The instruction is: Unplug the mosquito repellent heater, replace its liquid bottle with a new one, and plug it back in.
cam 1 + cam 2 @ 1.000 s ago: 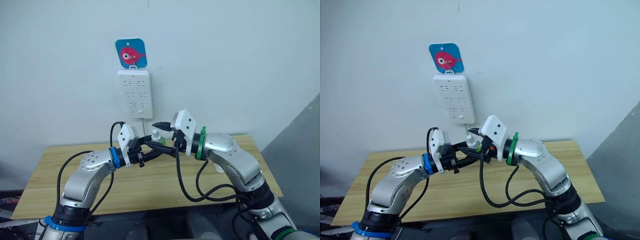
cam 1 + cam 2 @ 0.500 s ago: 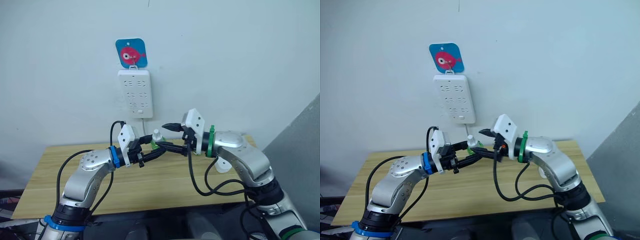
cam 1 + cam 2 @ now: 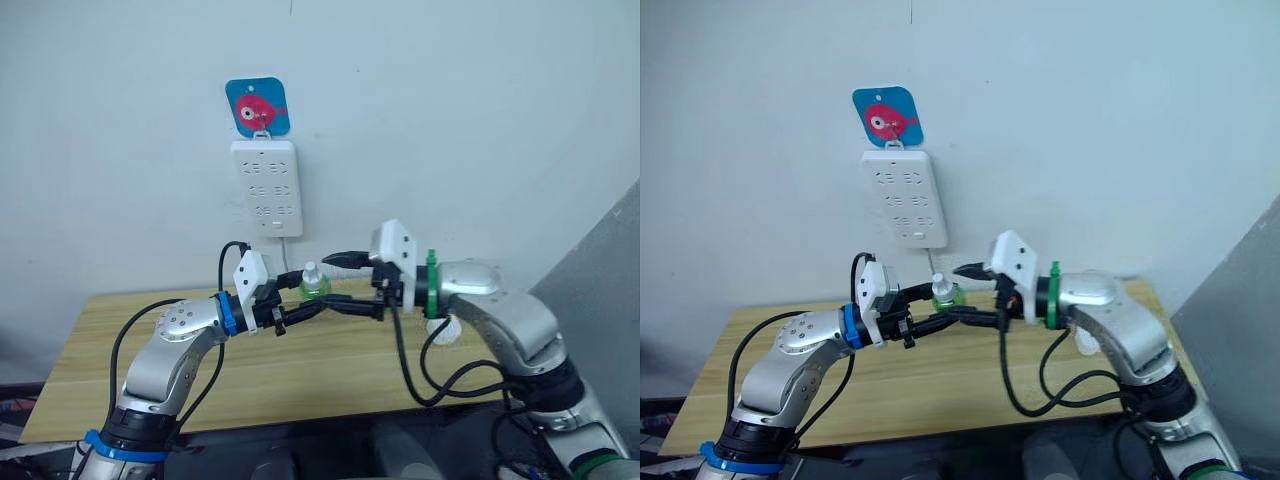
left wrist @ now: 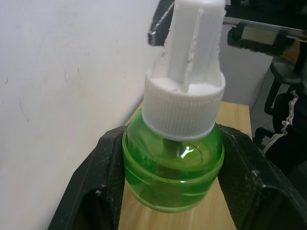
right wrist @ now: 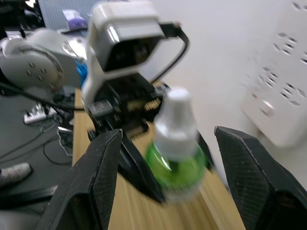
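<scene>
My left gripper point(image 3: 311, 298) is shut on the liquid bottle point(image 3: 313, 284), a green bottle with a white cap and wick, held upright above the table. The left wrist view has the bottle point(image 4: 173, 178) clamped between both black fingers point(image 4: 98, 187). My right gripper point(image 3: 337, 280) is open just to the right of the bottle, tips pointing at it; its wrist view sees the bottle point(image 5: 175, 158) ahead of the spread fingers point(image 5: 103, 182). The mosquito repellent heater point(image 3: 446, 331) is a small white rounded piece on the table, mostly hidden behind my right forearm.
A long white power strip point(image 3: 266, 187) hangs on the wall under a blue hook card with a pink fish point(image 3: 257, 106). The wooden table point(image 3: 100, 360) runs under both arms. A grey panel point(image 3: 610, 300) stands at the right.
My right gripper has drawn back to the right from the bottle, which it overlapped a second ago. The left gripper holds the bottle in place.
</scene>
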Motion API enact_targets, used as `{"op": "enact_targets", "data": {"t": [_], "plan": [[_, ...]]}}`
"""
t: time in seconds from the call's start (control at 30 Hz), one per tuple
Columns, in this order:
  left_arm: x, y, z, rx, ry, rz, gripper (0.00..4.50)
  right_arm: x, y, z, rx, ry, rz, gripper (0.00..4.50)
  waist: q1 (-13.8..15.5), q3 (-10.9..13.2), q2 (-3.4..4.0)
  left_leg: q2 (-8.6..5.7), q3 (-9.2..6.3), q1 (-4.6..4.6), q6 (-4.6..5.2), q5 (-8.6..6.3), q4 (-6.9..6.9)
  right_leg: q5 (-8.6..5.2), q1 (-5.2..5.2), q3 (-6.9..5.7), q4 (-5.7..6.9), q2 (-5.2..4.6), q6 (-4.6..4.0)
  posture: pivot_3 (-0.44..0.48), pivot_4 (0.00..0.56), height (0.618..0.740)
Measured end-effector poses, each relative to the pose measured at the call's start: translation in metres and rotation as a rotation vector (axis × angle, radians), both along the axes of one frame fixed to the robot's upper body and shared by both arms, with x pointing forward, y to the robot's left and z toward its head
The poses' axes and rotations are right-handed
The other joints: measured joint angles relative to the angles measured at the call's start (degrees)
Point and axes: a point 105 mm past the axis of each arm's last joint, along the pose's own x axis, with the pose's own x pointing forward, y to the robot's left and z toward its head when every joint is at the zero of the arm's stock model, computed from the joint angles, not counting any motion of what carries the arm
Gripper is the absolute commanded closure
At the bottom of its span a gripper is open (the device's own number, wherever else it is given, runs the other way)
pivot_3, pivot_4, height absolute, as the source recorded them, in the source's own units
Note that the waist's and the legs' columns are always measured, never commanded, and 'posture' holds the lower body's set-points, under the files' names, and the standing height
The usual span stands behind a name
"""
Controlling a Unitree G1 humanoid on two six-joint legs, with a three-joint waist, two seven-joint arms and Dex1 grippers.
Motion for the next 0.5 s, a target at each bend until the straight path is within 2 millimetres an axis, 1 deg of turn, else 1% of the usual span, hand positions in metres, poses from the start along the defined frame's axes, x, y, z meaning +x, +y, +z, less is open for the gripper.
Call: {"op": "enact_targets", "data": {"t": [0.17,0.3,0.37,0.4,0.5], "plan": [[-0.001,-0.002,-0.001,0.004,0.001,-0.009,2.19,0.012,0.016,0.002,0.028,-0.005,-0.041,1.30,0.10,0.00,0.00,0.00,-0.02,0.01,0.00,0.00,0.00,0.00,0.00,-0.02,0.00,0.00,0.00,-0.137,0.067,0.740],[-0.002,-0.004,-0.002,0.006,0.005,-0.018,2.19,0.016,0.020,-0.002,0.037,0.020,-0.053,1.30,0.10,0.00,0.00,0.01,-0.03,0.00,0.00,0.00,0.00,0.01,0.00,-0.03,0.00,0.00,0.00,-0.130,0.067,0.740],[-0.002,-0.004,-0.002,0.006,0.004,-0.018,2.19,0.019,0.017,-0.006,0.023,0.028,-0.061,1.30,0.13,0.00,0.00,0.00,-0.03,0.00,0.00,0.00,0.00,0.01,0.00,-0.02,0.00,-0.01,0.00,-0.126,0.067,0.740],[-0.002,-0.004,-0.002,0.006,0.004,-0.017,2.19,0.021,0.011,-0.009,0.004,0.029,-0.071,1.30,0.20,0.00,0.00,0.00,-0.03,0.00,0.00,0.00,0.00,0.01,0.00,-0.02,0.00,-0.01,0.00,-0.126,0.067,0.740],[-0.002,-0.004,-0.003,0.007,0.007,-0.010,2.19,0.022,0.001,-0.008,-0.018,0.028,-0.057,1.30,0.19,0.00,0.00,0.00,-0.03,0.01,0.00,0.00,0.00,0.00,0.00,-0.03,0.00,0.00,0.00,-0.126,0.067,0.740]]}}
